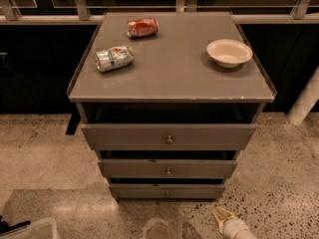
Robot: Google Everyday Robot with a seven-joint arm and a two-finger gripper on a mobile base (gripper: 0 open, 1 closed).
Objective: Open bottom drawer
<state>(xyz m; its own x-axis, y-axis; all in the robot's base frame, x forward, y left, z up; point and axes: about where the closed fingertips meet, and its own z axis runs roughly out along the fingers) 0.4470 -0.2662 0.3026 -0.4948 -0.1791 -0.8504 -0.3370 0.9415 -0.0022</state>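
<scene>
A grey cabinet with three drawers stands in the middle of the camera view. The bottom drawer (167, 191) is the narrowest front, lowest down, with a tiny round metal knob (167, 193) at its centre; a thin dark gap shows above it. My gripper (227, 222) shows at the lower right edge, just above the floor. It is below and to the right of the bottom drawer, apart from it. The top drawer (168, 136) and middle drawer (168, 168) sit above.
On the cabinet top (169, 78) lie a red can (142, 27), a green-and-white can (114, 58) and a white bowl (229, 52). A white post (304, 103) stands at right. A pale bin corner (30, 230) is at lower left. Speckled floor surrounds the cabinet.
</scene>
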